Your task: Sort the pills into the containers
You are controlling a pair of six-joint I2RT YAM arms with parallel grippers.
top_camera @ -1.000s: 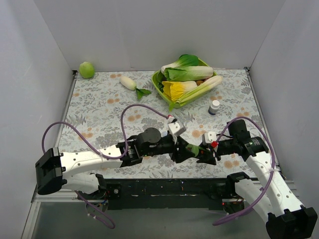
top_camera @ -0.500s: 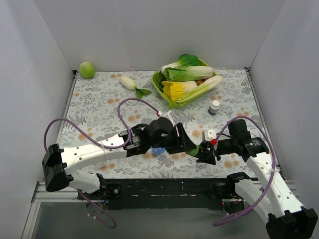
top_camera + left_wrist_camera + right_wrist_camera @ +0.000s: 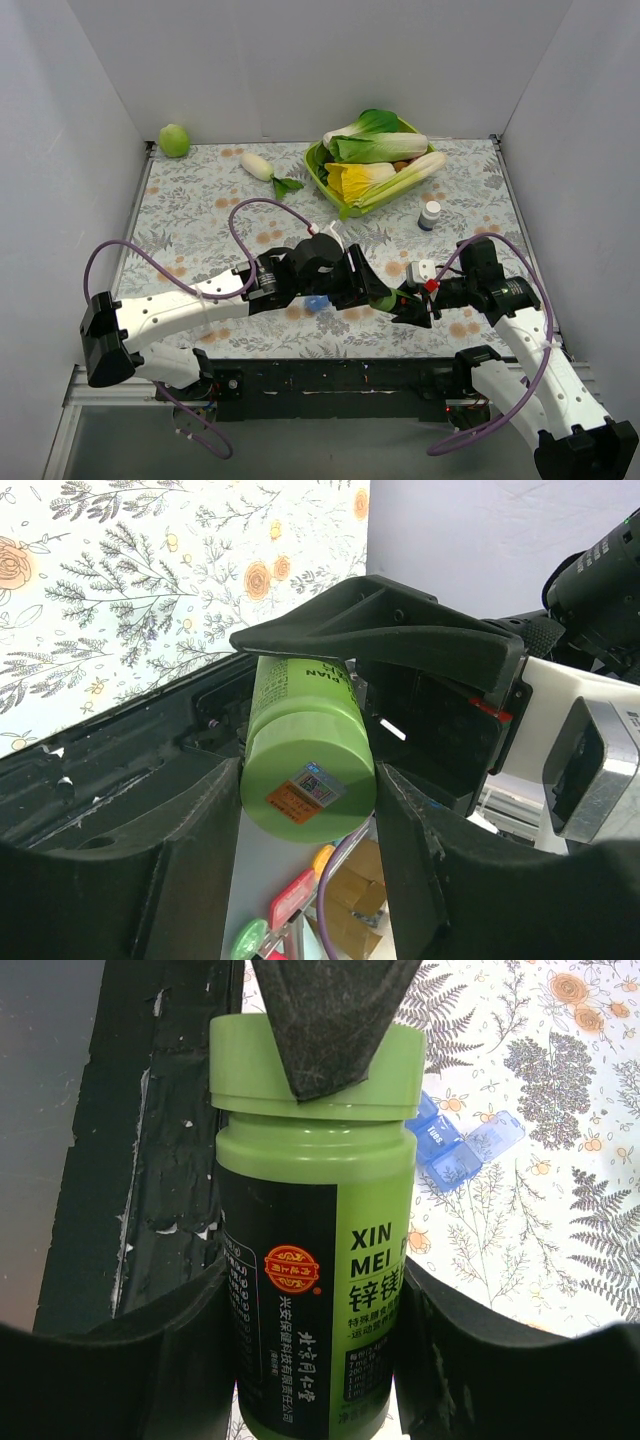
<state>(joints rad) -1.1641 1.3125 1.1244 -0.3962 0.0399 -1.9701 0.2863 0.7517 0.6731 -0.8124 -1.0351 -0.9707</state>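
The right tool is clamping the body of the pill bottle, and the left tool is gripping its cap, near the six o'clock edge of the tabletop. The twisting of the cap is already under way. The blue pill box is lying at the bottle's nine o'clock.

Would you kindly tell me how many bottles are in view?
2: a green pill bottle, cap in the left gripper, body in the right gripper; a small white-capped bottle standing beside the lime-green bowl.
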